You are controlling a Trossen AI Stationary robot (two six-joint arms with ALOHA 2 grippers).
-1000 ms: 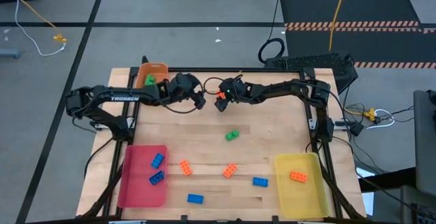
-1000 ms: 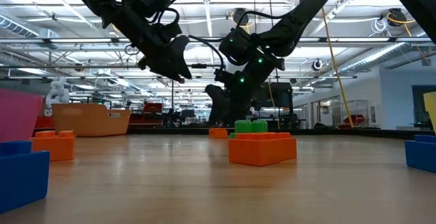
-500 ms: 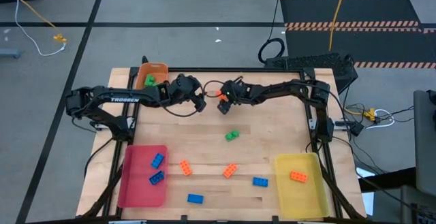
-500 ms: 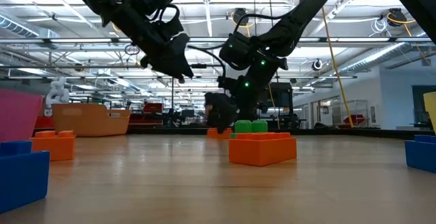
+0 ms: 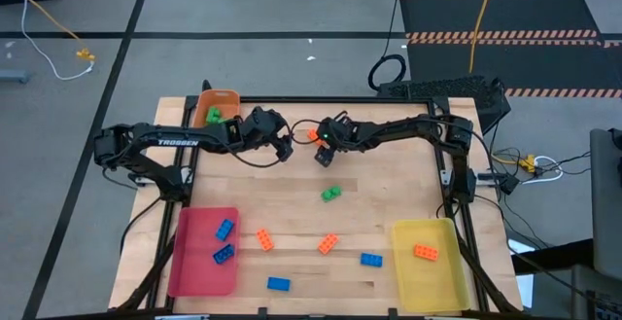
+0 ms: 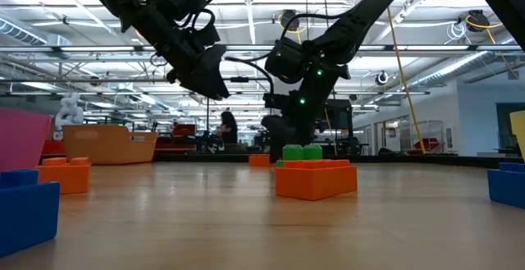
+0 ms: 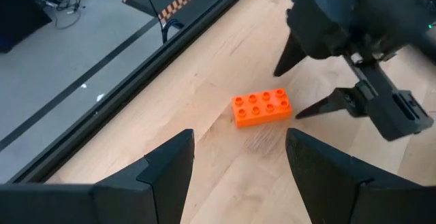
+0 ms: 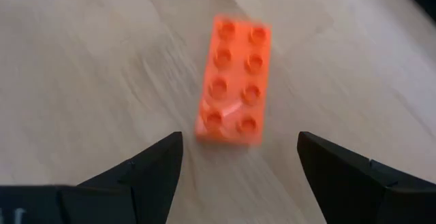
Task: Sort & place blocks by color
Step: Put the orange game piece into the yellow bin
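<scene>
Nearest me, I see glossy studded plastic blocks (image 5: 328, 244) scattered on the pale wood-grain table (image 5: 389, 184). Farther off, around 12 o'clock, an orange eight-stud brick (image 7: 262, 107) lies flat between the two dark grippers. My left gripper (image 7: 238, 166) hangs released above it; my right gripper (image 8: 238, 166) is likewise spread, grasping nothing.

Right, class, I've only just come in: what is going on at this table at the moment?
Two robot arms are sorting toy blocks by colour. Both meet at the far side of the table over one orange block, which lies flat on the wood. The right claw is open just above it, holding nothing. The left claw is open beside it, also empty. Other blocks lie loose, and some already sit in the pink tray, yellow tray and orange tray.
</scene>
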